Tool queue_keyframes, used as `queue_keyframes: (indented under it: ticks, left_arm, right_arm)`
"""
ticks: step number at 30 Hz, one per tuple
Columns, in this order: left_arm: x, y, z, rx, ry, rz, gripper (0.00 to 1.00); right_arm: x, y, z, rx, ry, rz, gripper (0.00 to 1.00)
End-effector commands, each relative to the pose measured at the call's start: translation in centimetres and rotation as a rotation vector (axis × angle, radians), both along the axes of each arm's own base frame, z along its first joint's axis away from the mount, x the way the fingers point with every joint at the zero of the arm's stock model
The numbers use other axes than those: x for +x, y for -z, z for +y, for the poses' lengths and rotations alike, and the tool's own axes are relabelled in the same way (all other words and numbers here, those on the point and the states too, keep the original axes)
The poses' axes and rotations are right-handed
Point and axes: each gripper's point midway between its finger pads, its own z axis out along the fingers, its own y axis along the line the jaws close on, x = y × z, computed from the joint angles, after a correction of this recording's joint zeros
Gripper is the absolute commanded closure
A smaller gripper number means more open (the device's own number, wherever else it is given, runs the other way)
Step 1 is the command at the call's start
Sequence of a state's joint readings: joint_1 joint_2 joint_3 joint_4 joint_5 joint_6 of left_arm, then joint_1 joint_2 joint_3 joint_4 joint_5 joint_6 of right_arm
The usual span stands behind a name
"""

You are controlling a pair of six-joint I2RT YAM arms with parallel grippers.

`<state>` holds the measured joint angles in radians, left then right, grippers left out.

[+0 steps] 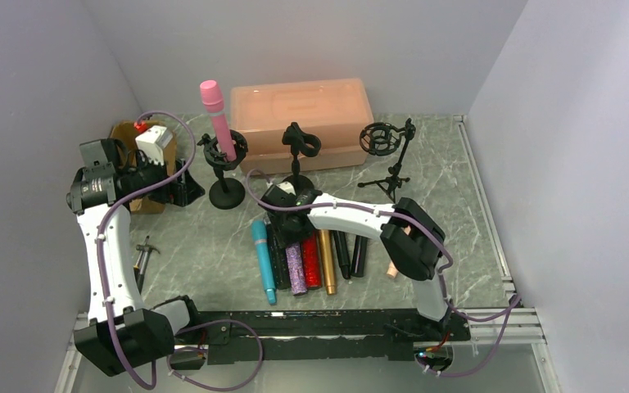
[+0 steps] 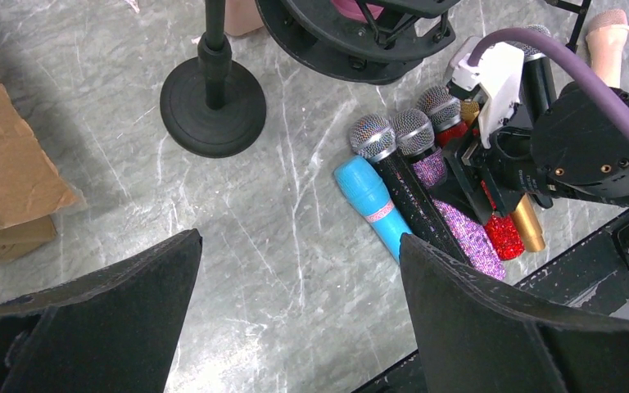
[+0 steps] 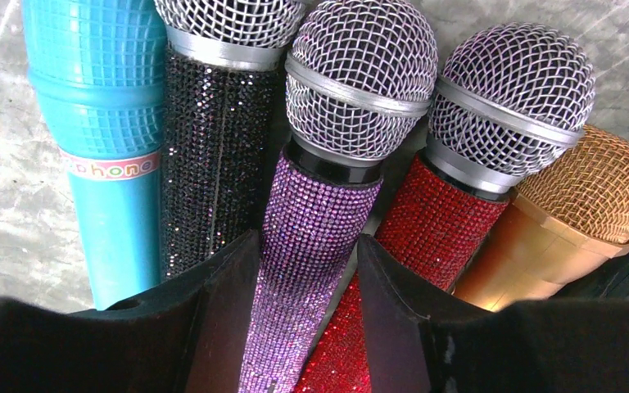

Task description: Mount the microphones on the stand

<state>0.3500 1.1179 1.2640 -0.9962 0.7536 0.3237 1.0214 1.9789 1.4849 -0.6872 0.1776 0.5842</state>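
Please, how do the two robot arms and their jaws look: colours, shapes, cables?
The left arm and right arm have white links and black joints. A purple cable runs along each. The jaws are black, matte, wedge-shaped.

Bright, even overhead light; soft shadows; wrist views' near edges blurred, perhaps distorted.
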Motion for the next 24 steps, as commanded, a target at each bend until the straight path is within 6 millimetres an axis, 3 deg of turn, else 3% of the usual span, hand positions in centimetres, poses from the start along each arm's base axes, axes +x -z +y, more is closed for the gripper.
queue_keyframes:
  ticks: [1, 13, 24]
  left_arm:
    - [0.3, -1.7, 0.0, 0.019, 0.018, -0.051, 0.04]
    - [-0.1, -2.3, 0.1, 0.035, 0.012, -0.057, 0.01]
    - [-0.4, -2.8, -0.1, 0.036, 0.016, -0.065, 0.00]
  right_arm:
    - [0.7, 0.3, 0.5, 0.026, 0.025, -0.019, 0.51]
    - [1.0, 4.1, -0.4, -0.047, 0.066, -0.015, 0.52]
    - [1.1, 5.3, -1.3, -0.093, 0.088, -0.025, 0.47]
